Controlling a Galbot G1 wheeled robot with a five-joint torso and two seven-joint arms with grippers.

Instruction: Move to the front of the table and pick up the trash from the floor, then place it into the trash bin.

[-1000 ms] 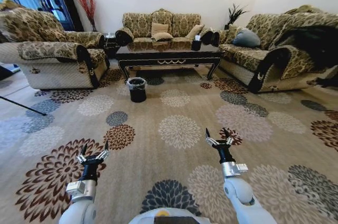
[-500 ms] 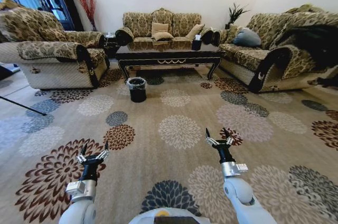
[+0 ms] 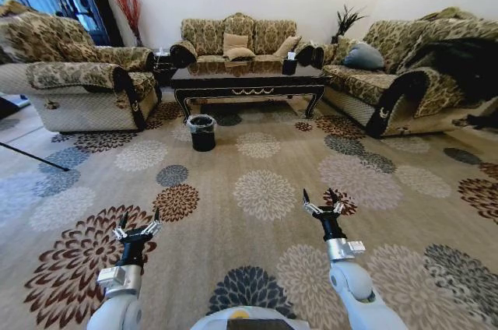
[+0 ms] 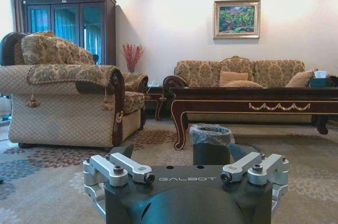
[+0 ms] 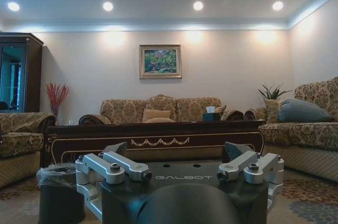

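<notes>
The left end effector (image 3: 139,219) and right end effector (image 3: 322,201) are hanging wide open and empty over the flowered carpet (image 3: 264,190). The small round black bin (image 3: 202,131) is standing far ahead, just before the glossy dark brown wooden surface (image 3: 247,77).

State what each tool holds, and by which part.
Nothing is held. The left tool and right tool are both open and empty above the carpet.
</notes>
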